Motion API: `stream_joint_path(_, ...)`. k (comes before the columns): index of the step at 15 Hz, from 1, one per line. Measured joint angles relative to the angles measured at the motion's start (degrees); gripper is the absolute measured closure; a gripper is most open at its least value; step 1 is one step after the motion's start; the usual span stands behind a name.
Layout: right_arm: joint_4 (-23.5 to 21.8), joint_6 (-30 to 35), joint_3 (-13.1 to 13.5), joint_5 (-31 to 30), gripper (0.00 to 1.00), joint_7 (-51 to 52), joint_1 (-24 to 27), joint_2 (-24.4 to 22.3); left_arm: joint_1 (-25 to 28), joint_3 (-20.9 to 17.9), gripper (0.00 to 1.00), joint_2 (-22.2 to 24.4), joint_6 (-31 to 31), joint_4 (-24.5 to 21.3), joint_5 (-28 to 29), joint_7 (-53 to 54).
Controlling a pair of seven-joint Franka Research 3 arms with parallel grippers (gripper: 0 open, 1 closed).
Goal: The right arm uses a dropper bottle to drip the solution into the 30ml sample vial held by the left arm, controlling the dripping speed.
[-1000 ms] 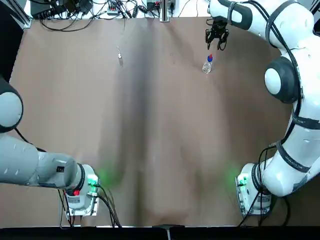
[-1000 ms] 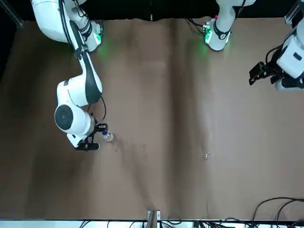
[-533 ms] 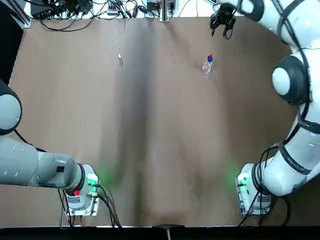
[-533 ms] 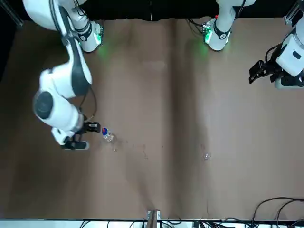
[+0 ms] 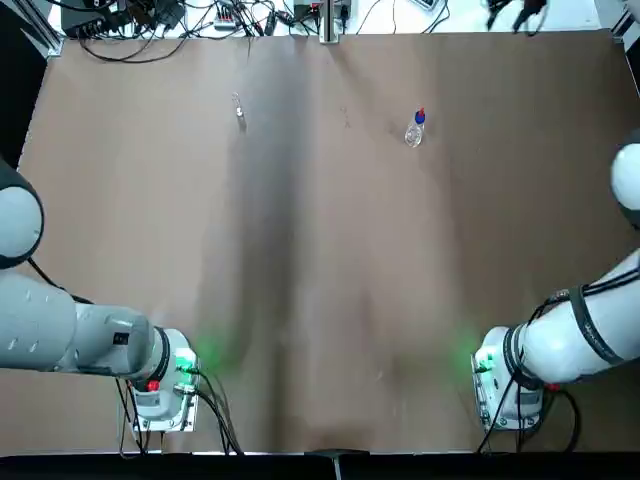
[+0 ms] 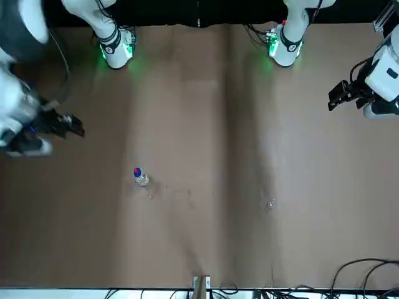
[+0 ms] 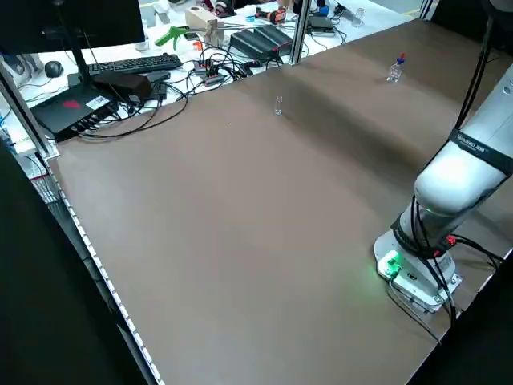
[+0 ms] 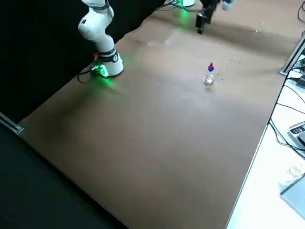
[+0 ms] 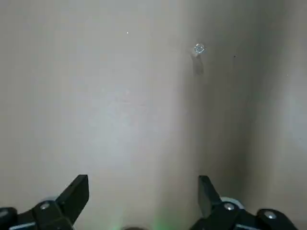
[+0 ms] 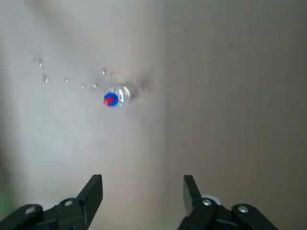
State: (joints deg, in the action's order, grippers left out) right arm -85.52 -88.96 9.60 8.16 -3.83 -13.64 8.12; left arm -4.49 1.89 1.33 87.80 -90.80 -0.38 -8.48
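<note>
Top view, taken from left to right with the dropper bottle (image 5: pixel 415 130) as landmark: the left arm (image 5: pixel 75 325) comes first, well to the bottle's left and nearer the bases. Its gripper (image 9: pixel 144 179) is released, the two fingers wide apart with nothing between them.

Next is the sample vial (image 5: pixel 240 116), upright on the table, left of the bottle and well apart from it. Nobody holds it, so the pairing that the task asks for is missing.

Between vial and bottle, on the bottle's near flank, small droplets (image 10: pixel 46 80) lie on the tabletop. They suggest some dripping may have been done, though whether any reached the vial cannot be told.

The bottle itself stands upright, red top on, free of any grip. To its right is the right arm (image 5: pixel 560 345); its gripper (image 10: pixel 143 178) hangs beyond and right of the bottle, raised, also released and holding nothing.

If the run is finished, nothing is left; if not, both pickups and the controlled dripping remain. Loose cables (image 5: pixel 150 60) lie beyond the bottle, far to its left, near a metal post (image 5: pixel 328 22). Nothing blocks either object; the wet spots look like the main nuisance.
</note>
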Motion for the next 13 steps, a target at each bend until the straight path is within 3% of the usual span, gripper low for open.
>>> stream_joint_path(1, -0.03, 3.78, 0.01, -0.03, 0.23, 0.90, 1.56, -4.34, 0.00, 0.00, 0.00, -0.01, 0.00, 0.01, 0.00, -0.15)
stream_joint_path(3, -0.68, 4.92, 0.02, -0.31, 0.21, 1.04, 2.40, -7.91, 0.00, -0.01, 0.00, -0.01, 0.00, 0.02, 0.00, -0.22)
stream_joint_path(5, -1.91, 4.92, 0.01, -1.12, 0.10, 1.07, 2.75, -10.47, 0.01, -0.05, 0.00, -0.02, 0.00, 0.02, 0.00, -0.28)
stream_joint_path(7, -3.01, 4.24, -0.05, -1.85, 0.00, 1.09, 2.76, -11.04, 0.01, -0.07, 0.00, -0.02, 0.00, 0.02, 0.00, -0.29)
stream_joint_path(13, -5.68, 2.22, -0.14, -4.20, 0.00, 1.12, 2.76, -10.65, 0.01, -0.09, 0.00, -0.02, 0.01, 0.02, 0.00, -0.33)
